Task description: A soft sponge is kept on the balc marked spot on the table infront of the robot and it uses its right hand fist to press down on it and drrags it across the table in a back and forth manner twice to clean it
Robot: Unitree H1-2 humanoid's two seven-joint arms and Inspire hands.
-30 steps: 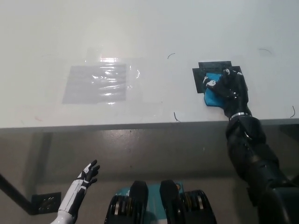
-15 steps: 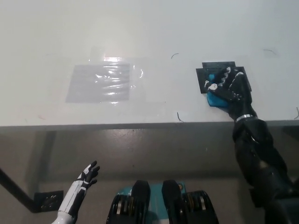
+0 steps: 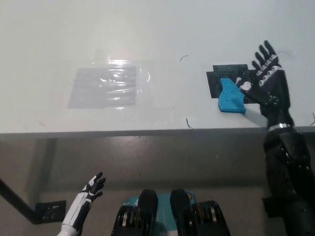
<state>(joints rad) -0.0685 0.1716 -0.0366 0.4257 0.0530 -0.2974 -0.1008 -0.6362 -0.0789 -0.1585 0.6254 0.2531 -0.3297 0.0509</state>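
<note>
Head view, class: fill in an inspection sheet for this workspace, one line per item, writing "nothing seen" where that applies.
Surface: white table, with faint dark curved marks.
Job's things: blue sponge lying partly on the black marked spot, uncovered.
Clutter: clear plastic sheet taped flat at the table's left.
Hands: right hand open, fingers spread, beside the sponge; whether it touches cannot be told. Left hand open, resting below the table edge.
Cables: nothing seen.
Surroundings: grey floor; small black plate at lower left.
</note>
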